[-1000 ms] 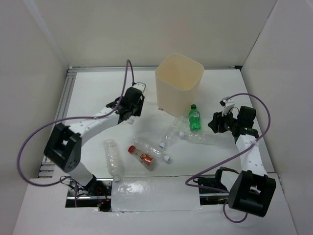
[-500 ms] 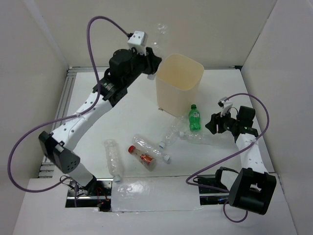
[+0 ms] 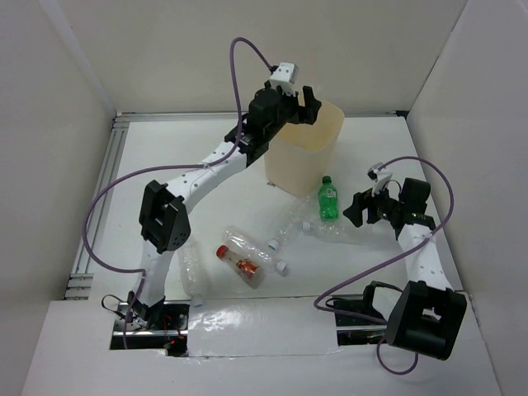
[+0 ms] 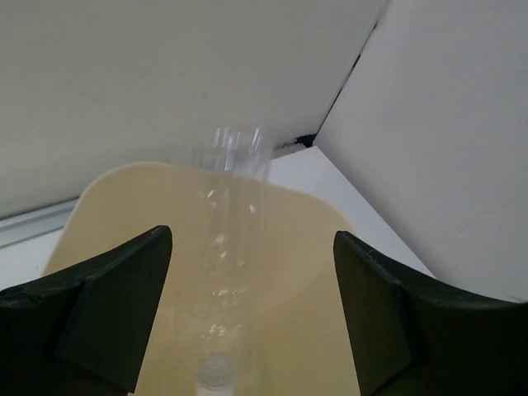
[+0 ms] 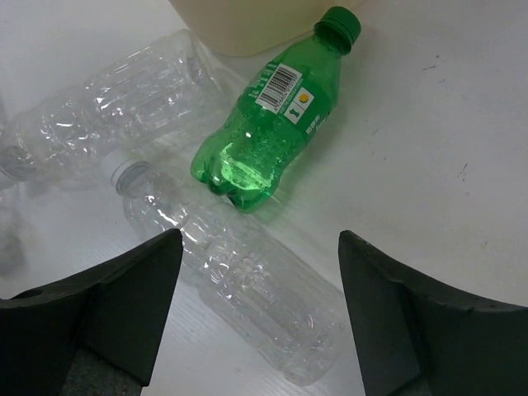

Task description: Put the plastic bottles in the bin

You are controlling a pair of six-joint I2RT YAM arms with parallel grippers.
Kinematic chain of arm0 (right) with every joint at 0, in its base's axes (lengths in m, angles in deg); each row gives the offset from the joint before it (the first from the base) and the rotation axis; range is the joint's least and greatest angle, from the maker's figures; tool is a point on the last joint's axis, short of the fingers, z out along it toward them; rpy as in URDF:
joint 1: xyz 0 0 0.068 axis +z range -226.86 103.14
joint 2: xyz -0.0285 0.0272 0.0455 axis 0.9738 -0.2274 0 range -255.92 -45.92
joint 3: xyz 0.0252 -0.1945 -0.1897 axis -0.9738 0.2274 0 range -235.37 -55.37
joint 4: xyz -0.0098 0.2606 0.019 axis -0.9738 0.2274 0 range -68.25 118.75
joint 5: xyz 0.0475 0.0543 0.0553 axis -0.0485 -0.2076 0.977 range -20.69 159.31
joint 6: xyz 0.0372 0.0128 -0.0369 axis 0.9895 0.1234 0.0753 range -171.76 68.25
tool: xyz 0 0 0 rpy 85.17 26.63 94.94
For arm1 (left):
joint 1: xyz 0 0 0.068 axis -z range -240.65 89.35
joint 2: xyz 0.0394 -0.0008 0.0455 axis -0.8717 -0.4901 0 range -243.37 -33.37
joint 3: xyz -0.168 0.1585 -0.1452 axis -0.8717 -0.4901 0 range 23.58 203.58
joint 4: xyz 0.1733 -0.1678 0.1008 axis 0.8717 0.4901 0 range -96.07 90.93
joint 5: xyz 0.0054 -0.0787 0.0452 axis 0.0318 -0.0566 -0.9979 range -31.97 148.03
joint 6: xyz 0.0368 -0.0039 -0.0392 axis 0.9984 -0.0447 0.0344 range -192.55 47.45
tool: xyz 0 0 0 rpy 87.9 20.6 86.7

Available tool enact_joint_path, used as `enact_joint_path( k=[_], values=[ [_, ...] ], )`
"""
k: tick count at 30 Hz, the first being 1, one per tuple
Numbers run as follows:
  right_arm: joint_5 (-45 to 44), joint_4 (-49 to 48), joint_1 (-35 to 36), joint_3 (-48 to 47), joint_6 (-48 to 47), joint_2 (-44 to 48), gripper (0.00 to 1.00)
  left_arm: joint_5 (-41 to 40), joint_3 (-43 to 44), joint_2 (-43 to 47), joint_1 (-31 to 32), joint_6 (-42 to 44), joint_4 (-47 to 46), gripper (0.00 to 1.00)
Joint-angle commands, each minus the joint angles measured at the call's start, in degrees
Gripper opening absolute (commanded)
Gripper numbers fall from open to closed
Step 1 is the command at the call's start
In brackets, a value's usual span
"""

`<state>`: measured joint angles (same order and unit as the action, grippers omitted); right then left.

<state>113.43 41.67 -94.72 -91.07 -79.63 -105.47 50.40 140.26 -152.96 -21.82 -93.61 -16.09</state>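
Observation:
The cream bin [image 3: 307, 157] stands at the back of the table. My left gripper [image 3: 309, 106] hangs open over its mouth. In the left wrist view a blurred clear bottle [image 4: 223, 272] drops cap-down between the open fingers into the bin [image 4: 313, 272], touching neither. My right gripper [image 3: 356, 208] is open and low over a clear bottle [image 5: 247, 297] lying beside the green bottle [image 5: 272, 132], without touching it. A second clear bottle [image 5: 107, 107] lies to the left of them. The red-capped bottle [image 3: 242, 264] lies nearer the front.
More clear bottles lie on the table: one [image 3: 252, 245] by the red-capped bottle, another [image 3: 191, 272] partly behind the left arm's elbow [image 3: 165, 223]. White walls close in the table on three sides. The green bottle [image 3: 328, 200] lies close to the bin's front.
The left arm swung up from the table to above the bin and opened, letting go of a clear bottle that now falls in. The right gripper opened wider over its bottle.

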Motion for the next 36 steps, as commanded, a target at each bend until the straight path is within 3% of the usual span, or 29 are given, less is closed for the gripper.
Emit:
enact_joint_path(
  k=[1, 6, 10, 14, 15, 17, 19, 21, 22, 24, 27, 30, 32, 36],
  values=[
    [0.97, -3.57, 0.81, -1.91, 2.29, -2.05, 0.83, -1.85, 3.99, 0.50, 0.72, 0.67, -2.82, 0.92],
    [-4.38, -8.65, 6.33, -3.23, 7.56, -9.44, 0.89, -1.24, 5.13, 1.90, 0.72, 2.42, -1.06, 0.98],
    [-10.09, -14.80, 11.00, -5.41, 14.59, -14.97, 0.90, -0.71, 3.30, 8.04, 1.25, 5.23, 1.40, 0.99],
    [-14.40, -19.21, 14.00, -8.40, 19.96, -20.95, 0.92, -6.59, -12.75, 23.49, 3.79, 7.44, 4.48, 0.99],
    [-17.28, -19.83, 14.00, -9.03, 22.06, -23.31, 0.92, -10.43, -17.15, 30.92, 4.41, 7.44, 5.44, 0.99],
    [-19.06, -20.62, 15.49, -10.26, 22.87, -25.52, 0.92, -14.84, -30.94, 38.43, 4.41, 6.04, 9.55, 0.99],
    [-22.57, -21.94, 16.97, -11.05, 24.80, -28.24, 0.93, -20.38, -43.22, 48.51, 4.41, 1.13, 13.86, 0.99],
    [-25.73, -22.65, 17.77, -11.76, 26.28, -30.18, 0.93, -24.51, -49.77, 54.26, 4.94, -7.01, 22.88, 0.99],
    [-26.44, -23.17, 17.78, -11.76, 26.82, -31.93, 0.91, -25.83, -55.11, 56.72, 5.46, -10.55, 26.25, 0.99],
    [-26.45, -23.17, 18.40, -12.28, 27.35, -33.17, 0.88, -28.91, -59.27, 63.14, 5.99, -22.89, 36.76, 0.99],
    [-25.75, -23.17, 19.01, -12.28, 27.35, -33.70, 0.83, -30.32, -65.08, 68.08, 7.13, -34.10, 45.94, 0.99],
    [-25.75, -21.69, 19.54, -11.23, 27.35, -32.22, 0.69, -30.33, -67.37, 68.09, 7.84, -44.29, 54.03, 0.99],
    [-25.75, -19.93, 18.75, -10.70, 26.82, -30.54, 0.53, -29.80, -66.68, 65.72, 8.37, -46.87, 58.68, 0.99],
    [-23.12, -14.93, 14.28, -11.83, 24.28, -25.98, 0.38, -29.28, -63.78, 58.78, 8.90, -54.07, 67.73, 0.99]
  ],
)
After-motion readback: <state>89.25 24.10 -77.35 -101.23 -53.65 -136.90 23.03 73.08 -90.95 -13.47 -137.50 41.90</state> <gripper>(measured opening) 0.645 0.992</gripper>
